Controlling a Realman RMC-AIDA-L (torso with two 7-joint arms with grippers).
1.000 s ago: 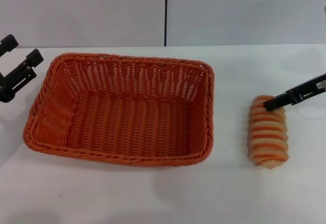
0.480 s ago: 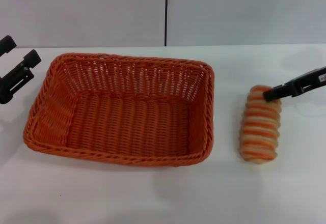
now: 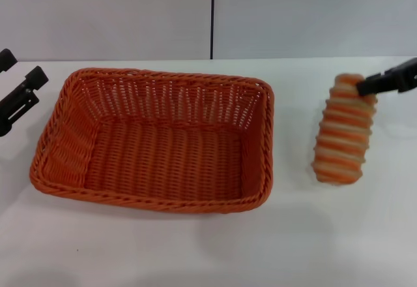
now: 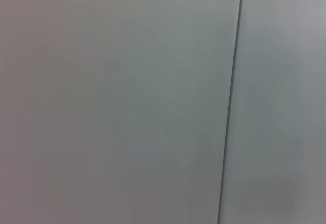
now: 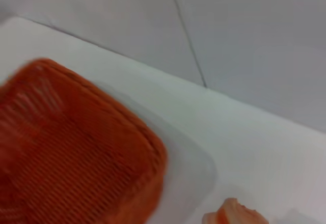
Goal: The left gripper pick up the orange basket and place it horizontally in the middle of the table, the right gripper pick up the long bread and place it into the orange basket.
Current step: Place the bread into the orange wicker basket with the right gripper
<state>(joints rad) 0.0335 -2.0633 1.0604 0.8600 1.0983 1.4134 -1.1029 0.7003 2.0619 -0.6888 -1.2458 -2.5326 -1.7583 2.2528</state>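
On the white table (image 3: 195, 248), a big orange basket (image 3: 156, 140), woven like wicker, long side across, braided rim, sloping walls. To its right, well apart, a long bread (image 3: 343, 130), tan with orange-brown stripes and bumpy ridges, tilted and lifted off the tabletop. Pinched at its top end by the black right gripper (image 3: 365, 86). Far left, beside the basket, the black left gripper (image 3: 13, 85), fingers spread, holding nothing. Behind, a plain grey wall (image 3: 104, 13) with one thin dark seam.
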